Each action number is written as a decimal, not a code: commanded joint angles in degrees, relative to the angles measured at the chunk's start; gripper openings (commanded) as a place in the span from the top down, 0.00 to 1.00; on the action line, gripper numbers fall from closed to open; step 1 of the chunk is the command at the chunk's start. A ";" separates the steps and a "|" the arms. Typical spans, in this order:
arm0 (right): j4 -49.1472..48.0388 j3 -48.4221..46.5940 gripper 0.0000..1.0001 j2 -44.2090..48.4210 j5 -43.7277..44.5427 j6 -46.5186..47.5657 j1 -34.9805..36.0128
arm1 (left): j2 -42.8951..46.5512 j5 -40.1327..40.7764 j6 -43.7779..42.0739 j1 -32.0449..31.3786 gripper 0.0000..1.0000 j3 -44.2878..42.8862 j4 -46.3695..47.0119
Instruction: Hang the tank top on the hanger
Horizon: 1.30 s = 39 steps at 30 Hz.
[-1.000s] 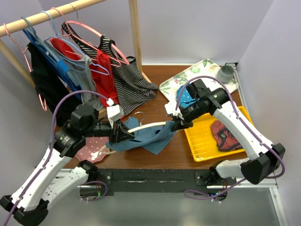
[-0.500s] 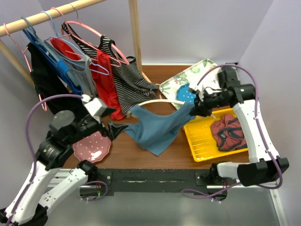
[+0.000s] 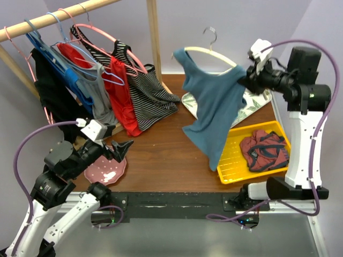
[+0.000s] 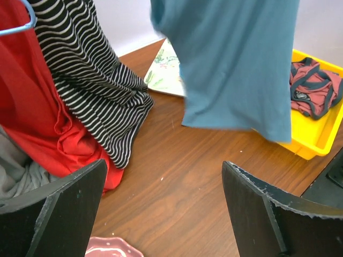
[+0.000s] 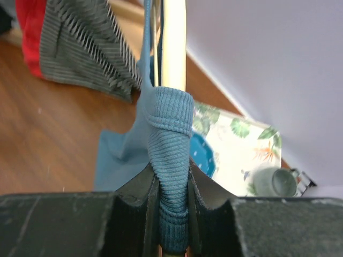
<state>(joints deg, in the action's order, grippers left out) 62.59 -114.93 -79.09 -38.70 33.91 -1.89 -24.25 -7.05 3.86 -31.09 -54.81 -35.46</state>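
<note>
**Top view:** a second ago the tank top (image 3: pixel 211 107) and hanger (image 3: pixel 214 50) were low over the table (image 3: pixel 161 155), held between both arms. Now the right gripper (image 3: pixel 247 79) has lifted them high. The top is draped on the hanger and hangs near the yellow tray (image 3: pixel 231 163). The left gripper (image 3: pixel 121 149) has let go and drawn back beside the pink plate (image 3: pixel 106 170), its jaws spread. Exactly what the right gripper pinches is hard to make out here.

**Left wrist view:** the fingers (image 4: pixel 64 206) stand wide apart with nothing between them. The tank top hangs ahead, its upper part cut off by the frame edge.

**Right wrist view:** the jaws clamp a bunched teal strap around the hanger's pale arm. Cloth hides the arm inside the grip.
</note>
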 commanded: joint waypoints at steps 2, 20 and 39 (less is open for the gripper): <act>-16.07 -15.39 1.00 -8.42 -5.50 -14.65 0.04 | 2.10 2.47 0.89 0.15 0.06 0.40 0.48; -24.70 -16.19 1.00 -18.99 0.46 -15.63 15.16 | 3.07 2.57 3.52 0.15 0.06 2.95 1.71; -37.79 -42.39 1.00 -40.61 26.04 -18.97 33.70 | 4.65 5.03 9.24 0.07 0.06 2.86 3.47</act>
<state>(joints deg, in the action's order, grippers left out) 38.20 -152.27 -120.84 -17.41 17.12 29.71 -20.75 -3.49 10.90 -31.09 -50.94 -34.37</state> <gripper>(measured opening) 0.190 0.940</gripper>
